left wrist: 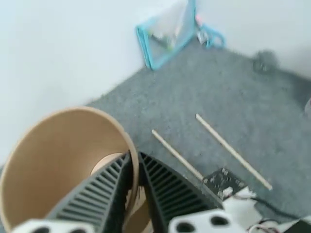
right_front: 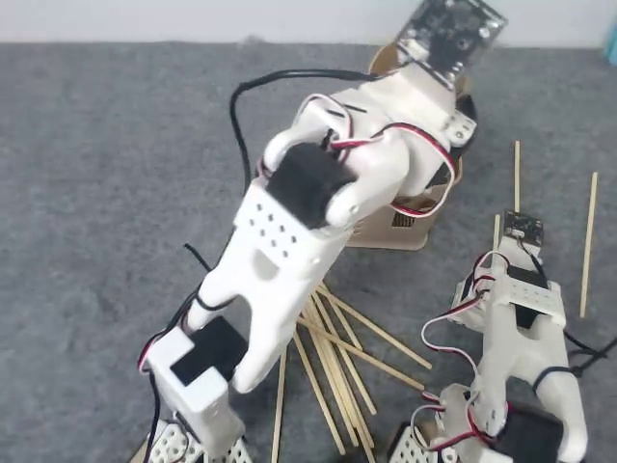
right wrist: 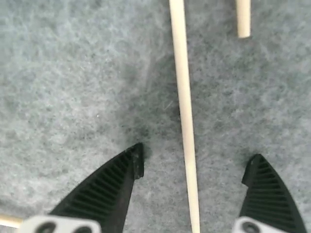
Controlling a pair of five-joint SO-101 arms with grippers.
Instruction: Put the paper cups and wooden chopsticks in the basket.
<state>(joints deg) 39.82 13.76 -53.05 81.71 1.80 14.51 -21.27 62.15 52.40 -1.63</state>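
Nearest in the high view, the white left arm (right_front: 289, 241) is arching over a loose pile of pale wooden chopsticks (right_front: 333, 367) toward the brown paper cup (right_front: 386, 60). The white right arm (right_front: 521, 318) is standing well to one side of that cup, over the grey carpet (right_front: 96, 193).

Left wrist view: the left gripper (left wrist: 134, 162) is pinching the cup's thin rim between almost closed black ribbed jaws. The wall is looking light and easily crushed, so a gentle hold at the rim is suiting it.

Right wrist view: the right gripper (right wrist: 197, 153) is holding its jaws wide, straddling one chopstick (right wrist: 182, 87) lying well apart from the cup. Being stiff, thin and likely to roll, it is calling for a pinch near mid-length.
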